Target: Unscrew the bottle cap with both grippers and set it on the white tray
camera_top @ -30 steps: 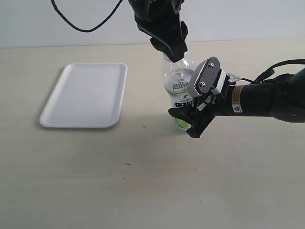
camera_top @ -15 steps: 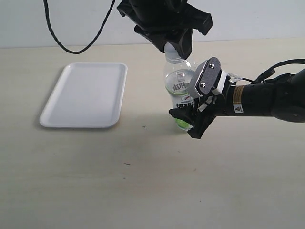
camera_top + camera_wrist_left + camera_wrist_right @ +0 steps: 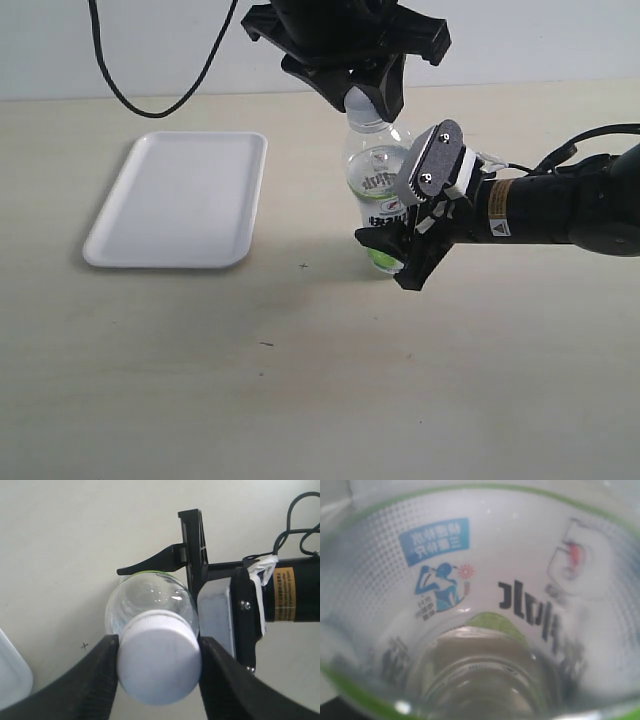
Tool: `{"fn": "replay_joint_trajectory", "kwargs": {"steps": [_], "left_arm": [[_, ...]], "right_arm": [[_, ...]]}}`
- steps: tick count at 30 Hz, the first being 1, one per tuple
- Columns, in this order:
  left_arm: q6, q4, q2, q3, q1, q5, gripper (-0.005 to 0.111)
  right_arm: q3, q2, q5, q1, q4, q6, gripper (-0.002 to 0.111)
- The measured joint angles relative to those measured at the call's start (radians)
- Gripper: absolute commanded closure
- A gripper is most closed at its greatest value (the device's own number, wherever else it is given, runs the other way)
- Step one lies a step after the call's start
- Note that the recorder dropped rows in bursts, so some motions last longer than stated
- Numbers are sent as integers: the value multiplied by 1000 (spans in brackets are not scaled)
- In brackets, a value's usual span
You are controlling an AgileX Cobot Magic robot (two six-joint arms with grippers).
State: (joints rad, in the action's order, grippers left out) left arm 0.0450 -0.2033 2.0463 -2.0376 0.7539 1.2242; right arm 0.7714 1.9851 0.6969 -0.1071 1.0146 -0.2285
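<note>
The clear bottle (image 3: pixel 372 182) with its white-and-green label stands upright on the table. My right gripper (image 3: pixel 396 250), the one with the grey plate (image 3: pixel 216 612), is shut on its lower body from the right. In the right wrist view the bottle's label (image 3: pixel 485 580) fills the picture and the fingers are hidden. My all-black left gripper (image 3: pixel 362 101) comes down from above. Its two fingers (image 3: pixel 95 680) press on both sides of the white bottle cap (image 3: pixel 159 657), which sits on the neck. The white tray (image 3: pixel 180 200) lies to the left, apart from both arms.
A black cable (image 3: pixel 150 90) loops from the left arm above the tray's far side. A pale wall runs along the table's far edge (image 3: pixel 120 98). Bare tabletop (image 3: pixel 300 380) lies in front of the bottle and between it and the tray.
The left gripper has turned about the bottle's neck with the cap between its fingers, most of it in the first half second. The bottle, right gripper and tray have stayed put.
</note>
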Motion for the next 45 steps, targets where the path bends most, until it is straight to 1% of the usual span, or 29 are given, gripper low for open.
{"fn": "replay_joint_trajectory", "kwargs": {"steps": [13, 18, 20, 24, 30, 33, 38, 42, 45], "left_arm": [[-38, 2, 0, -3, -2, 2, 107], [-45, 6, 4, -48, -2, 16, 107], [-45, -31, -2, -69, 1, 4, 107], [-45, -59, -8, -78, 12, 3, 107], [-76, -51, -13, -78, 10, 3, 107], [-103, -36, -37, -78, -10, 3, 107], [-175, 1, -121, -78, -86, 3, 107], [-194, 11, -154, -78, -148, 3, 107], [-213, 58, -155, -51, -169, 3, 107]], "right_arm": [[0, 0, 0, 0, 0, -2, 108], [0, 0, -4, 0, -3, -12, 108], [0, 0, -11, 0, -9, -13, 108], [0, 0, -13, 0, -13, -16, 108], [0, 0, -13, 0, -13, -16, 108], [0, 0, -13, 0, -13, -16, 108], [0, 0, -13, 0, -13, -20, 108], [0, 0, -13, 0, -13, -20, 108], [0, 0, -13, 0, -13, -25, 108]]}}
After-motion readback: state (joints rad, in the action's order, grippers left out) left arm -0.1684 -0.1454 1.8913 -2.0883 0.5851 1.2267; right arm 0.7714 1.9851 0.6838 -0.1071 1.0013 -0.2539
